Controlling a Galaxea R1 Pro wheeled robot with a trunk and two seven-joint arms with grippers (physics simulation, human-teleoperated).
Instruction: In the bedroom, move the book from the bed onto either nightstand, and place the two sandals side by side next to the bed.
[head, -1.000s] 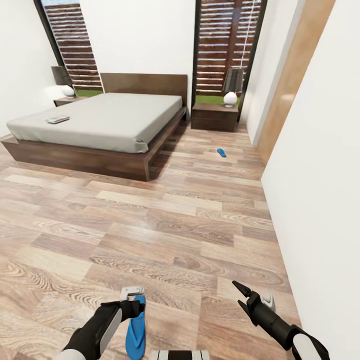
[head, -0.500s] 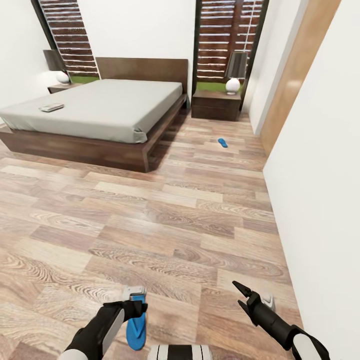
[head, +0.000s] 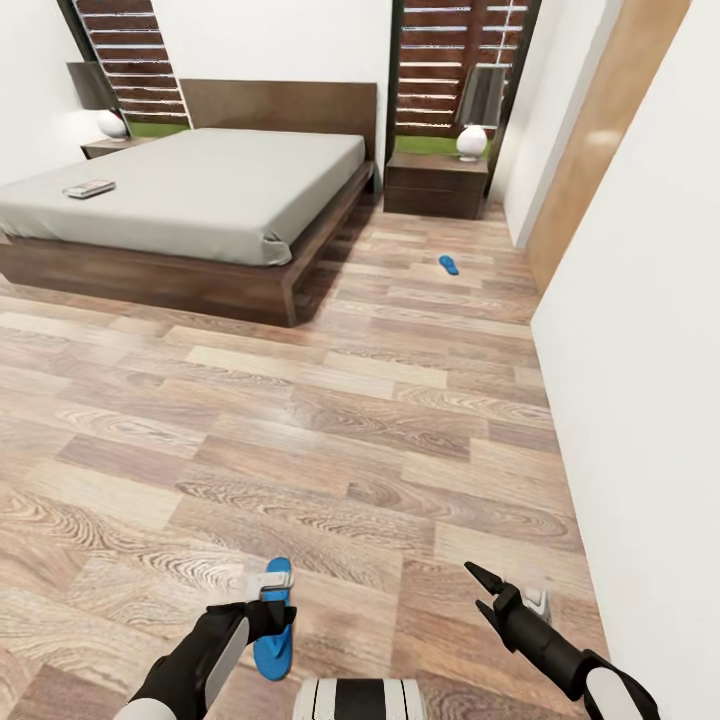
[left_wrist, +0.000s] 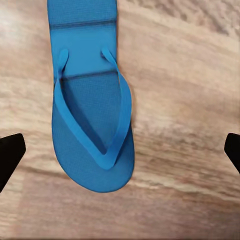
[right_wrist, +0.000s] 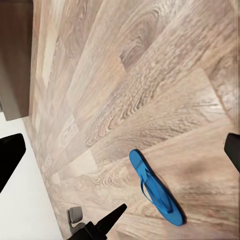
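One blue sandal lies flat on the wood floor right below my left gripper. In the left wrist view that sandal lies between the wide-apart black fingertips, untouched; the left gripper is open. The other sandal lies far ahead on the floor near the right nightstand. The book rests on the bed towards its left side. My right gripper hangs open over bare floor, and its wrist view shows the near sandal.
A white wall and a wooden door panel run close along my right. A second nightstand with a lamp stands left of the headboard. Open plank floor stretches between me and the bed.
The whole head view has shifted, with the bed and far sandal higher in the picture. The near sandal now reaches farther ahead of my left gripper. Both grippers stay open.
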